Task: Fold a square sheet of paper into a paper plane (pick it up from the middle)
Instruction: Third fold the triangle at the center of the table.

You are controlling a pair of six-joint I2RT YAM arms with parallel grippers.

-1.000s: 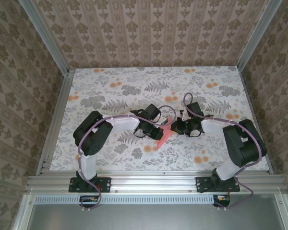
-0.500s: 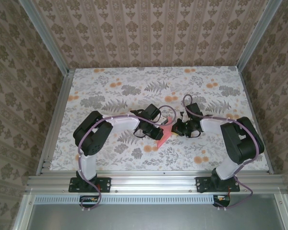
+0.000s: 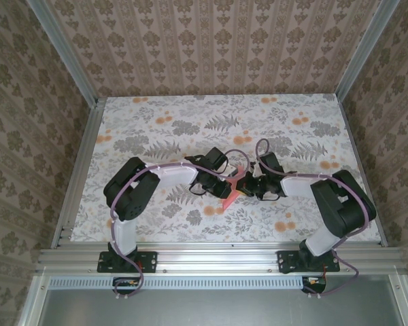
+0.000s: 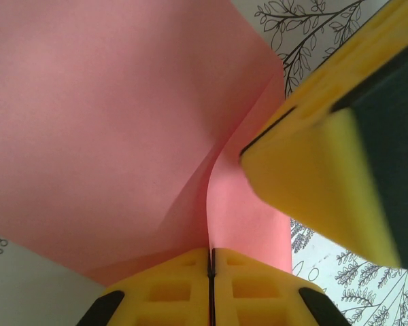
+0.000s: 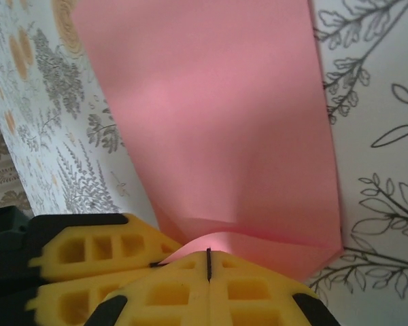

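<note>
- Over the middle of the grey floral-printed table (image 3: 156,129), slightly toward its near edge: one thin salmon-pink square sheet of paper (image 3: 232,190), lying on the table, with one side folded over as a flap. No sharp crease is to be seen.
- Left gripper (image 4: 211,261), yellow-padded, just left of the table's middle: jaws pressed together, with a doubled edge of the sheet clamped in the seam.
- Right gripper (image 5: 209,261), just right of the table's middle, close against the left one: jaws likewise together, with nothing pinched between them, the tips pressing along the fold.
- Step in hand, as judged: the first fold, with the flap held by the left gripper while the right one runs along the bend to crease it.
- Next move, as judged: the edges are to be aligned and the bend pressed flat further along by the right gripper. The left grip would have to be released without the thin paper being torn or dragged askew.
</note>
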